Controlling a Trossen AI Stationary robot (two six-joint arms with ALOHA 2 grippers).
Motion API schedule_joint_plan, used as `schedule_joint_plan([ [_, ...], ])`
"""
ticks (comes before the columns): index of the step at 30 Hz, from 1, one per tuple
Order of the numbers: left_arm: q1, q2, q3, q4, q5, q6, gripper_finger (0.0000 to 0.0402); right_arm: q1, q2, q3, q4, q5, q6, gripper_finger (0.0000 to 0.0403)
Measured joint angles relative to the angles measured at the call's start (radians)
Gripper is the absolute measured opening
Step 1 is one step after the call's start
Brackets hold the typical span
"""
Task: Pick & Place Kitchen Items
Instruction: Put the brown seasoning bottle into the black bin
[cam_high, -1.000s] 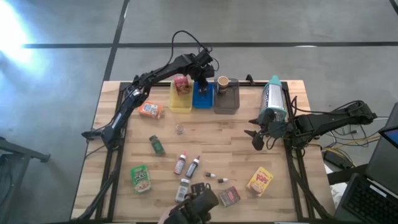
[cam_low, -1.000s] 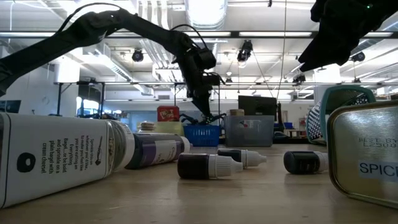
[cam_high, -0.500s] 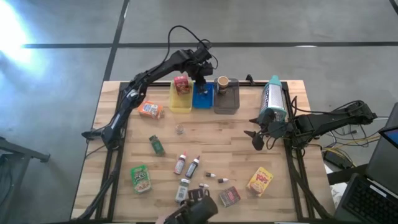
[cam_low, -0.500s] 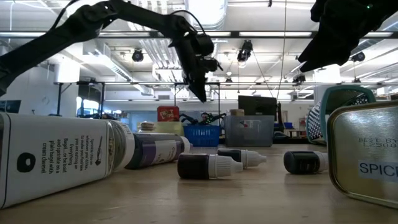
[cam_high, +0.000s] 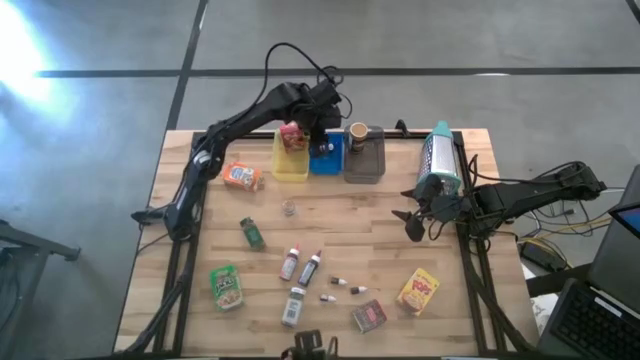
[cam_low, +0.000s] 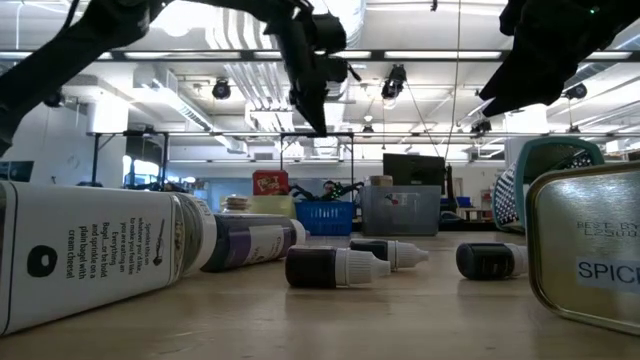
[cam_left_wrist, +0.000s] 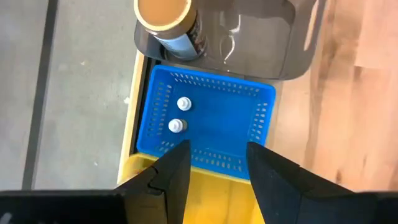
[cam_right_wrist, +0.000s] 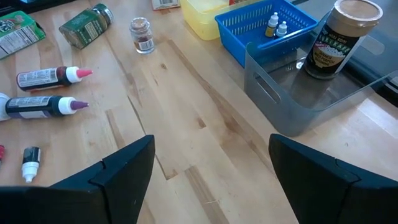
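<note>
- High view: your left gripper (cam_high: 322, 113) hangs over the far row of trays, above the blue mesh plastic basket (cam_high: 327, 157), and it has lifted since a second ago, when it was dipped down into that basket. Your right gripper (cam_high: 413, 222) waits by the desk's right edge, next to the teal-handled metal grater (cam_high: 437, 160), in the same place as before.
- Still loose on the wooden desk (cam_high: 360, 215): orange snack pouch (cam_high: 242, 177), green spice jar (cam_high: 252, 233), green snack pouch (cam_high: 226, 285), two slim dark bottles (cam_high: 301, 264), yellow snack box (cam_high: 418, 291), small dark red box (cam_high: 369, 315). Red carton sits in the yellow tray (cam_high: 290, 160); brown-lidded cup (cam_high: 358, 132) sits in the grey tray (cam_high: 365, 160).
- Low view: the left arm has risen from basket level to high in the picture; nothing hangs from it that you can see. Big white bottle (cam_low: 100, 255) lies on its side in front.
- Left wrist view: left fingers (cam_left_wrist: 178, 174) stand a little apart, nothing between them. Two tiny white-capped vials (cam_left_wrist: 180, 114) lie in the blue basket right below.
- Right wrist view: right fingers (cam_right_wrist: 130, 162) spread wide and empty, and they have widened over the last second. Small clear jar (cam_right_wrist: 142, 33) stands ahead on the desk.
- Read: the vial drop looks done, left arm is pulling out. Plenty of items left, so you're early-to-mid task; the right arm looks ready for a next pick.
</note>
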Motion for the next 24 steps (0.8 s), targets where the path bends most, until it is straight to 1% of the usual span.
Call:
schedule_joint_plan([
  [3,-0.028,-0.028,0.0,-0.021,-0.028,-0.034,0.0161,0.0,0.0,0.0,0.0,0.0,0.0,0.0314],
  [7,-0.063,-0.061,0.0,-0.067,-0.035,-0.072,0.0161,0.0,0.0,0.0,0.0,0.0,0.039,0.0314],
  [14,-0.143,-0.142,-0.004,-0.158,-0.036,-0.138,0.0158,0.0,-0.002,0.013,-0.003,0.0,-0.005,0.0287],
  [20,-0.227,-0.254,-0.095,-0.152,-0.04,-0.207,0.0136,0.0,-0.002,0.015,-0.003,0.0,-0.061,0.026],
  [24,-0.276,-0.344,-0.19,-0.136,-0.095,-0.263,0.0123,0.0,-0.002,0.015,-0.003,-0.001,-0.083,0.0244],
])
